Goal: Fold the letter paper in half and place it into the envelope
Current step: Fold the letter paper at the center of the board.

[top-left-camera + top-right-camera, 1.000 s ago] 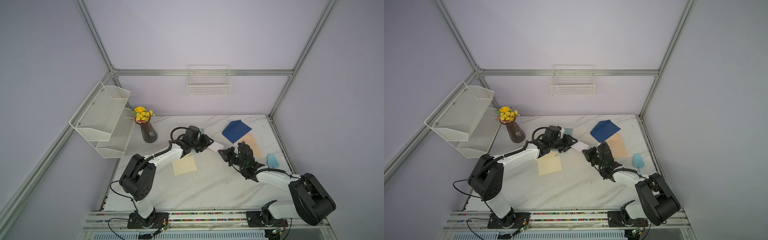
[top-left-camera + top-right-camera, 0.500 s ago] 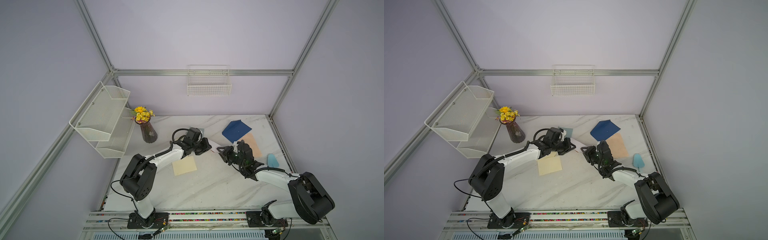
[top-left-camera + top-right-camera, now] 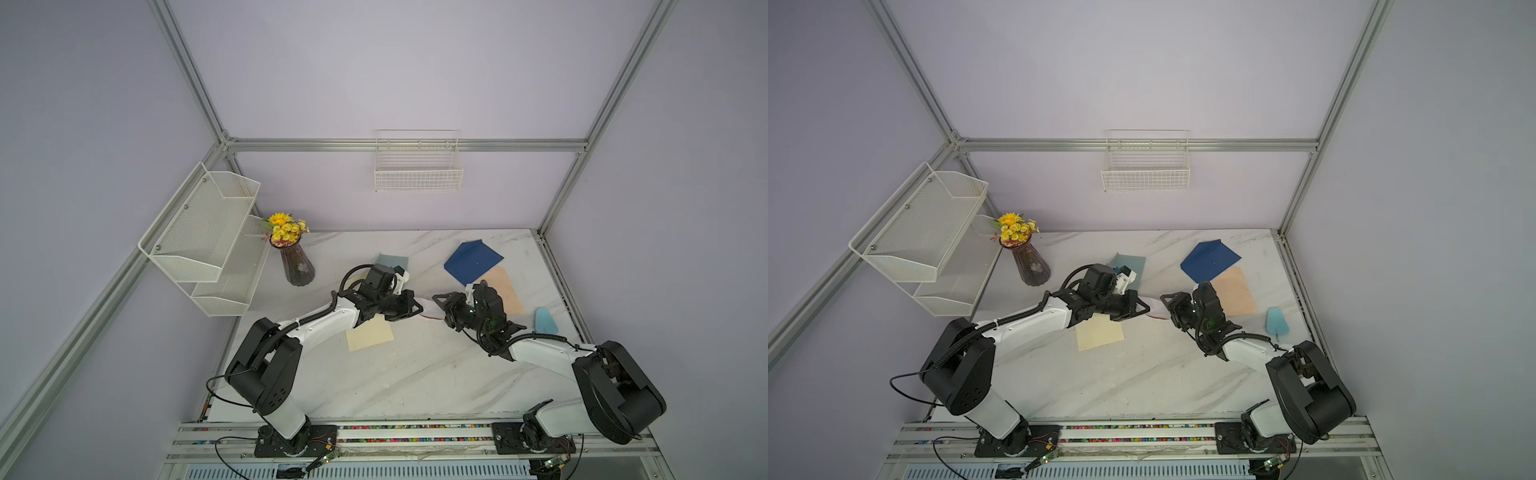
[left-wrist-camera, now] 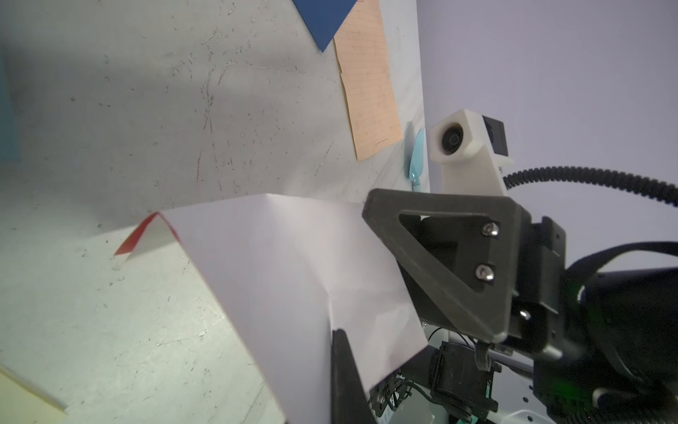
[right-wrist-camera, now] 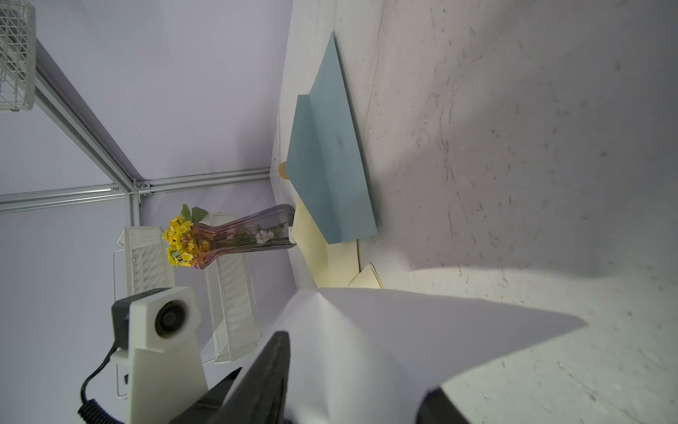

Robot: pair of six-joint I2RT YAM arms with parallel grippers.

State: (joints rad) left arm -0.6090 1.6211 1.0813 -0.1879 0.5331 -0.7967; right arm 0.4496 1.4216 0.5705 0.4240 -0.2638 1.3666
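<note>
**Fig.: Mid-fold, white sheet bridged btwn both grippers**

**Grip.** The left gripper (image 3: 416, 309) is clamped shut on one edge of the white sheet (image 4: 293, 264). I take this sheet to be the letter paper. The right gripper (image 3: 439, 308) faces it nose to nose with its jaws parted. The sheet's opposite edge lies in that gap but isn't pinched, as the right wrist view shows.

**Sheet.** It's arched like a tent btwn the two grippers. One corner hangs above the table (image 3: 395, 382) and shows a red underside. A faint crease is visible, but the halves aren't laid flat together.

**Progress (my est.).** The fold is begun, not finished. Still to do:
- flatten and press the fold
- carry the sheet to an envelope
- insert it

Nothing is in an envelope yet. I can't tell which envelope is the target.

**Count.**
- Grippers: 2.
- Envelopes: 2. The dark blue envelope (image 3: 473, 262) lies beyond the right gripper, well apart from the sheet. The grey-blue envelope (image 3: 392, 262) lies behind the left gripper's wrist.
- Other sheets: 3. The peach lined sheet (image 3: 505, 291) is just beside the right gripper. Two cream sheets lie under the left gripper's side.
- Misc.: 1 light-blue scoop-like item (image 3: 544, 320), 1 vase (image 3: 297, 266), 1 wire basket (image 3: 417, 174) and 1 shelf rack (image 3: 199, 232).
</note>
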